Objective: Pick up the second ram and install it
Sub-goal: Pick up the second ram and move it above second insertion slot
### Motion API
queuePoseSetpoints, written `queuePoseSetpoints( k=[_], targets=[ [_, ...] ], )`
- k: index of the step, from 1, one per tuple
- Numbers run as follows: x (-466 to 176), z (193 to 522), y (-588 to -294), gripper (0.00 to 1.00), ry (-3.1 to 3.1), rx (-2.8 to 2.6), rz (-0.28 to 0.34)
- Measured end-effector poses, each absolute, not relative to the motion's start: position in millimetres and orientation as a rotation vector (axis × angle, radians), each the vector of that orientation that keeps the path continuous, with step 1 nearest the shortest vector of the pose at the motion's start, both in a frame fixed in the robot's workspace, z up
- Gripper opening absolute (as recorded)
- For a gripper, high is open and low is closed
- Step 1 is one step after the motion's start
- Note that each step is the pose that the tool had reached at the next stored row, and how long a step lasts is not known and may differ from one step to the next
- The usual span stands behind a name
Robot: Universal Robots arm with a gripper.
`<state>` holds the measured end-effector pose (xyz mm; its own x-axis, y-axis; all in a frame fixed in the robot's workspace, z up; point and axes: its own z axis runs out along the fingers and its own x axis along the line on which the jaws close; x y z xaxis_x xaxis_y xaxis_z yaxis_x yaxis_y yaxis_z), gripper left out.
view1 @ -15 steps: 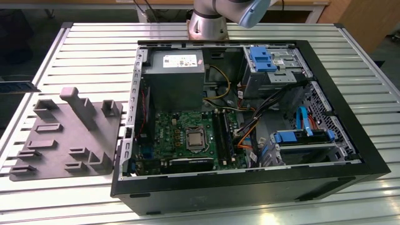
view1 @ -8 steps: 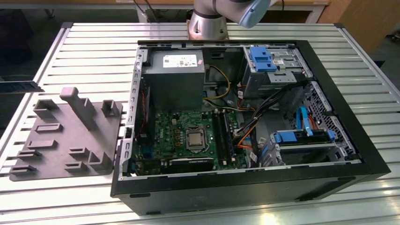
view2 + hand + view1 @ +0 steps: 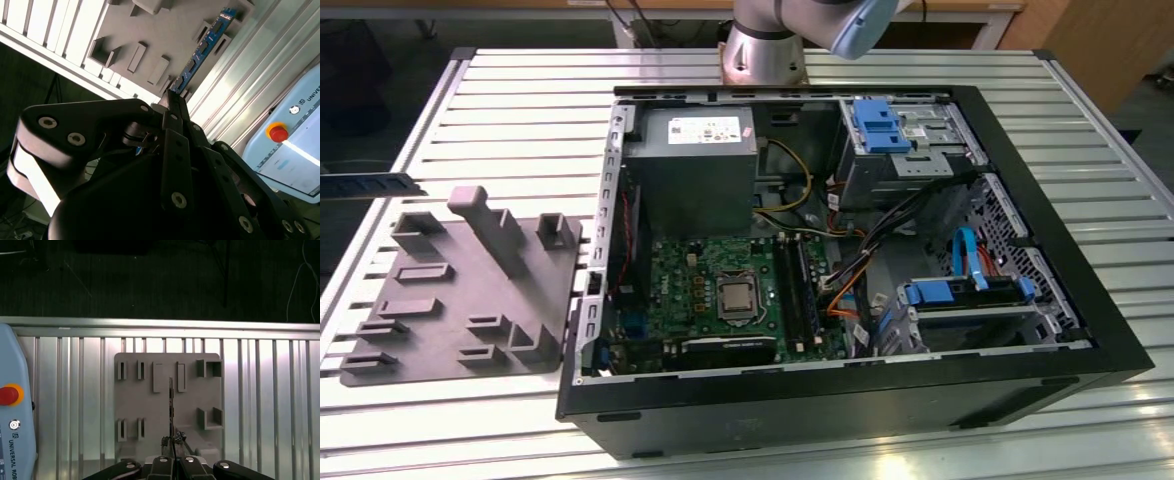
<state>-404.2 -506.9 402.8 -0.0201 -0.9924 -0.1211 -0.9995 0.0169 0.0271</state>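
The memory stick [image 3: 202,47] is clamped near one end in the gripper [image 3: 171,97], over the grey tray [image 3: 150,30], presumably so its long edges are left free.

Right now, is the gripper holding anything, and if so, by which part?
Yes: the second ram, pinched at one short end between the jaws of the gripper, its length sticking out over the grey tray.

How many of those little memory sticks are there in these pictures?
1 for sure: the memory stick clamped in the gripper, held in the air apart from the grey tray. Another may sit in the motherboard slots inside the computer case; I cannot tell.
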Motion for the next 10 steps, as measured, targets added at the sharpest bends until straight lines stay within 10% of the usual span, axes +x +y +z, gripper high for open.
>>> queuePoseSetpoints(
  k=[10],
  targets=[
    [-391,403,-507,0.12,2.191,-2.15,0.16]
  ],
)
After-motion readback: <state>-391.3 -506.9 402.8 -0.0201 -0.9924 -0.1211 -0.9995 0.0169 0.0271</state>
